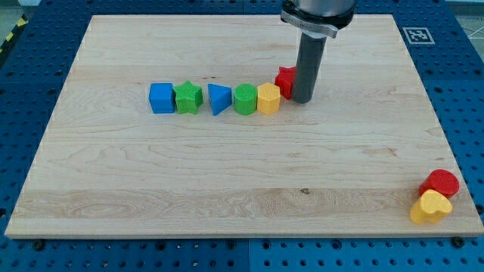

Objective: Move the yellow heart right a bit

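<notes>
Camera view: yellow heart (432,206) lies well apart from my tip (303,100).

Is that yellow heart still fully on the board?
Yes: the yellow heart lies on the wooden board, near its corner, touching the red block.

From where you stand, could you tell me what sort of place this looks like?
Probably a robotics lab bench. A wooden board lies on a blue perforated table, a printed marker tag sits at the board's corner, and my tip stands beside a red block ending a row of small blocks.

Blocks: two blue (161,98), two green (187,97), two yellow (268,99), two red (285,80).
</notes>
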Controlling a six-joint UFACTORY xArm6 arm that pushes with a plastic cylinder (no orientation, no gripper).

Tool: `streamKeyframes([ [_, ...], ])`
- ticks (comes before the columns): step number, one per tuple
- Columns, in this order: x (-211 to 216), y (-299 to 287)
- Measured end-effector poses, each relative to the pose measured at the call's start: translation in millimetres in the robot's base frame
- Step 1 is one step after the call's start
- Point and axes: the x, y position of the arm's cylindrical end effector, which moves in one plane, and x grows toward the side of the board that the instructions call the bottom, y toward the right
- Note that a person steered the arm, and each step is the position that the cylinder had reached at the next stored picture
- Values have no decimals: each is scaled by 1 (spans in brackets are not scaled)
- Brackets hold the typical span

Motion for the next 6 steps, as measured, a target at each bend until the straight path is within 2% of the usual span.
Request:
streamKeyframes([
  [2,-50,11],
  [3,-97,10],
  [6,-109,-18],
])
